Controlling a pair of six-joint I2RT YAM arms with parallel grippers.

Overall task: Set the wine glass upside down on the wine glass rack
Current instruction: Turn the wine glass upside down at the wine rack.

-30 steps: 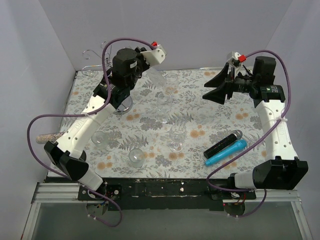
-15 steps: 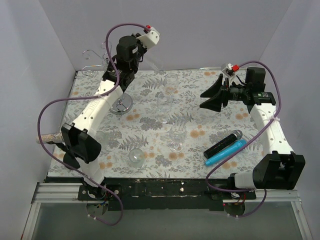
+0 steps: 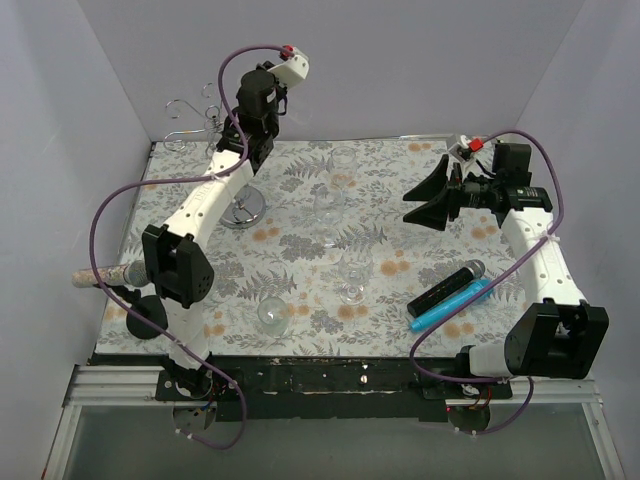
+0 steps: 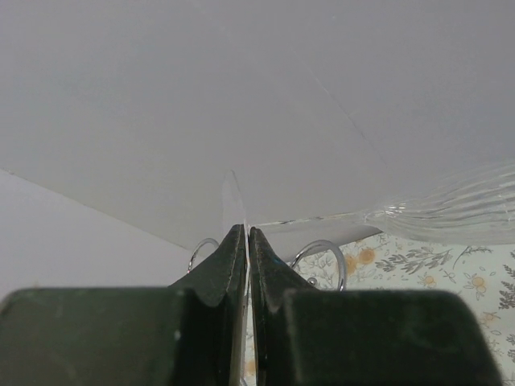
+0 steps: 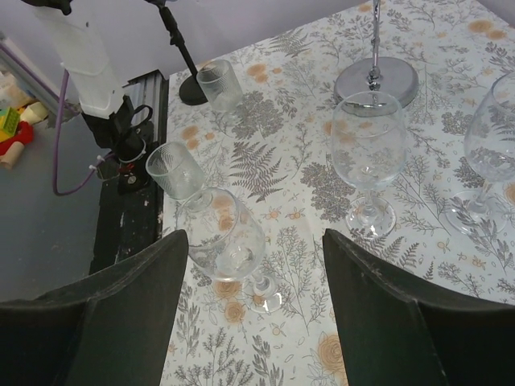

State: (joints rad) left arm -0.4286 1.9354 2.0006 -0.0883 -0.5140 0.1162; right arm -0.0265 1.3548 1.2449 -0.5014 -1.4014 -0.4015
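The left gripper (image 4: 245,235) is clenched on the thin foot of the wine glass (image 4: 451,215), whose bowl lies sideways at the right edge of the wrist view (stem roughly level). In the top view this arm reaches into the upper left, by the wine glass rack (image 3: 246,211). The right gripper (image 3: 425,200), at right, is released and holds nothing.

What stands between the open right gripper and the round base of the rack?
An upright wine glass, seen in the top view between right gripper and rack base.

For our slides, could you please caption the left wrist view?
Left gripper shut on the wine glass by its foot, stem sideways, wine glass rack curls behind.
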